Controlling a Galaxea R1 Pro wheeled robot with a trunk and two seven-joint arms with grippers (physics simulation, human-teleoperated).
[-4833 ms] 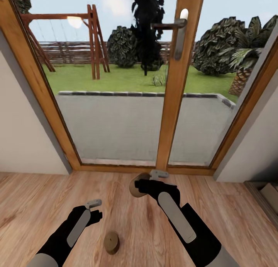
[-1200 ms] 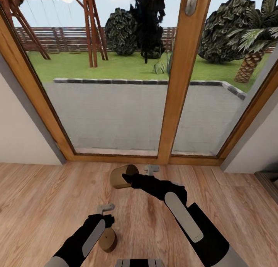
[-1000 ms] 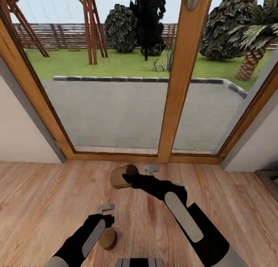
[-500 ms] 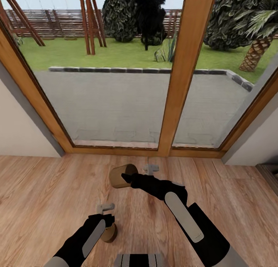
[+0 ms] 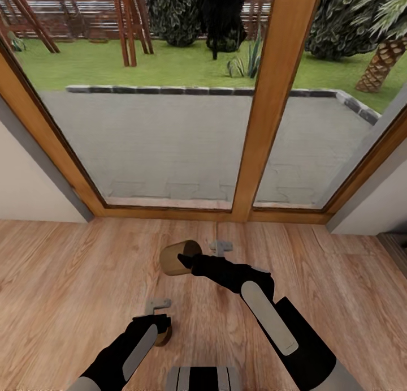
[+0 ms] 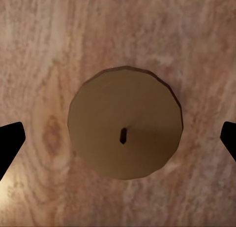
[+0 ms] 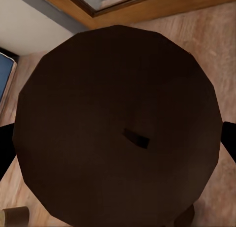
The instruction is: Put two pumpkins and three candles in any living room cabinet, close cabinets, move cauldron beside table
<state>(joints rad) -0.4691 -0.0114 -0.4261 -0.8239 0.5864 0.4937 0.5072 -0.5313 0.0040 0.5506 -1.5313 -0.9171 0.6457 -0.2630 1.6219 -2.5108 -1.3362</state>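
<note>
Since the earlier frames the head camera had tipped further down and the left gripper (image 5: 160, 325) had sunk over the floor candle (image 6: 125, 122), its fingers spread wide on either side of the upright stub, seemingly to straddle it for a pick from above. Meanwhile the right gripper (image 5: 182, 260) held a second candle (image 5: 176, 256) aloft on its side, fingers pinching it, presumably so both could go to a cabinet in one trip. Bare wooden floor (image 5: 68, 278) lay open all round, with the glass door's wooden frame (image 5: 265, 114) just ahead limiting forward reach.
</note>
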